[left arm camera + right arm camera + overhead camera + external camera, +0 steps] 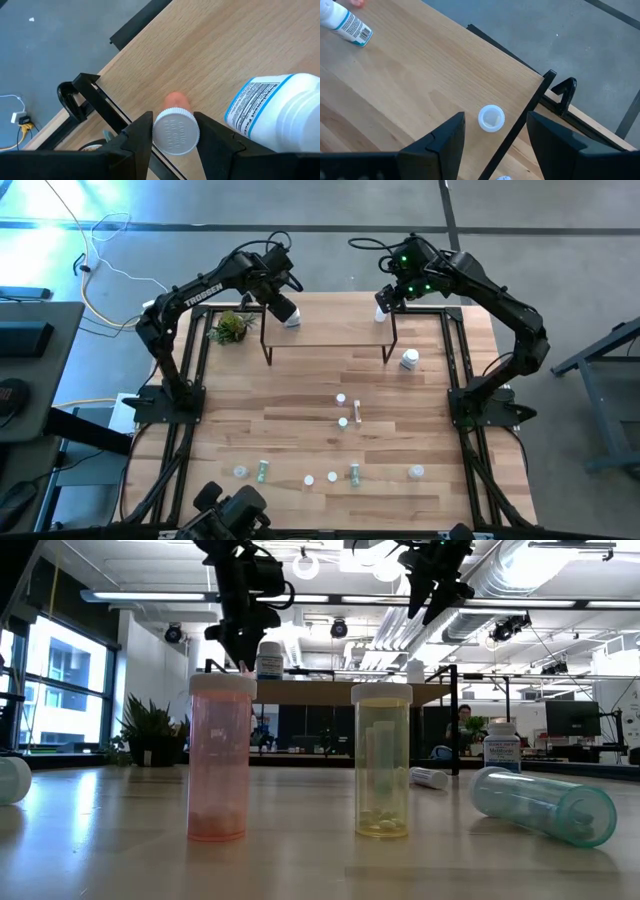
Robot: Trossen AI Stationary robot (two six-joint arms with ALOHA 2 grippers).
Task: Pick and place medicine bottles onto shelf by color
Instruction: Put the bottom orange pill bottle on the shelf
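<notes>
The shelf (330, 332) stands at the table's far middle. My left gripper (283, 308) hovers over its left end, shut on a small pink bottle with a white cap (176, 131). The bottle is upright, with its base on or just above the shelf board. Beside it on the board stands a larger white bottle with a blue label (270, 110). My right gripper (386, 298) is open above the shelf's right end. A small white-capped bottle (491, 118) stands on the board below its fingers, untouched. My left gripper pinches the pink bottle by its white cap (156, 134), one finger on each side of the cap's rim. The fingers come steeply from above, pointing down. The bottle stays upright below them, its pink body (176, 101) reaching down to the shelf board.
Several small bottles are scattered over the table's near half (331, 477), some upright and some lying. A white jar (409, 360) stands just to the right of the shelf's right legs. A small green plant (232, 325) sits left of the shelf.
</notes>
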